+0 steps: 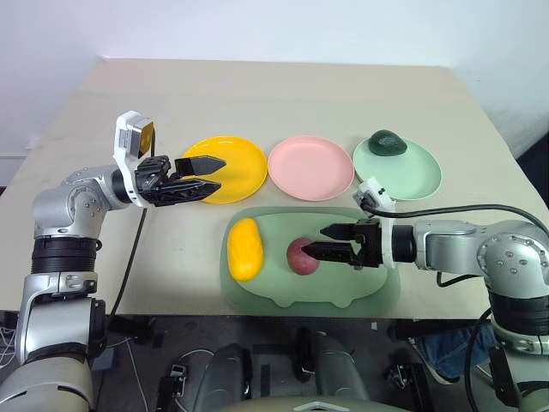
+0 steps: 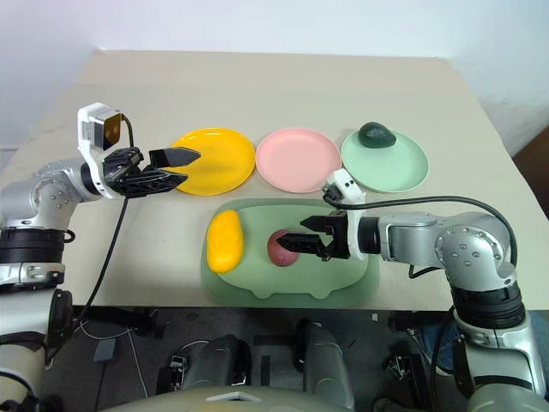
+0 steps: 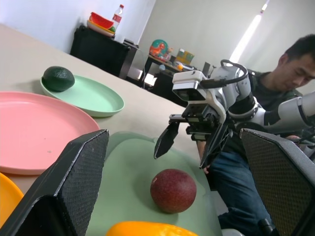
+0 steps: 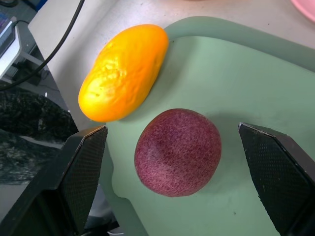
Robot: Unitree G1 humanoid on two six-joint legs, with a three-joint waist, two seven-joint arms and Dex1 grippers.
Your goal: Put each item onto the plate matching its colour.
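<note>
Yellow mango (image 1: 244,249): oblong, lying lengthwise on left part of sage tray (image 1: 377,296). Maroon-red round fruit (image 1: 301,257): on tray centre, just right of mango, apart from it. Dark green avocado (image 1: 388,142): on far edge of mint green plate (image 1: 412,176). Yellow plate (image 1: 240,167), pink plate (image 1: 310,167), mint green plate: one row on table beyond tray, left to right; yellow and pink bare.
</note>
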